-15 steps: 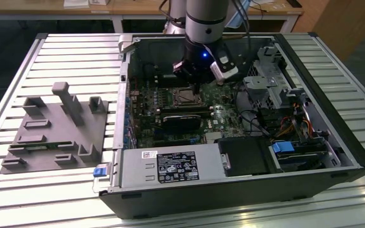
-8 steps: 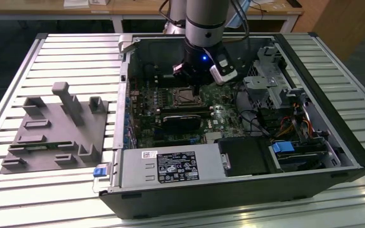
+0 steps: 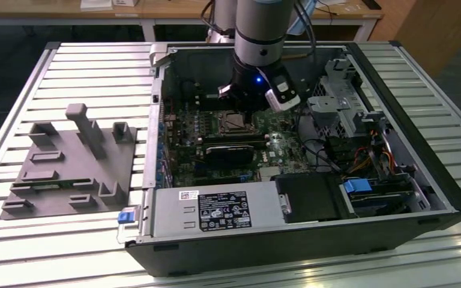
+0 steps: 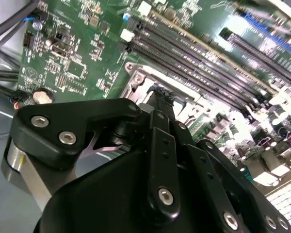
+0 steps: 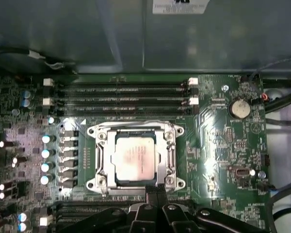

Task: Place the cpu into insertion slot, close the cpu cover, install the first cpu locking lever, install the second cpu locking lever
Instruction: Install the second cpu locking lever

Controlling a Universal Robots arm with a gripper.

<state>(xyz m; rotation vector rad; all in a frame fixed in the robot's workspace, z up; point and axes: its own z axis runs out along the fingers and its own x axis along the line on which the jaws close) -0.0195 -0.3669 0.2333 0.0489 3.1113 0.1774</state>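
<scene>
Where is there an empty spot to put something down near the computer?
The slatted table is bare above the grey fixture, and along its near edge in front of the computer case. Inside the case it is crowded: the gripper sits at the cpu cover around the cpu, with cables packed on the exterior view's right.

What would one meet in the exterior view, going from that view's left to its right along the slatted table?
Grey fixture tray with upright posts → blue tab at the case corner → power supply box with label → gripper over the cpu → blue drive latch → the case's right wall.
</scene>
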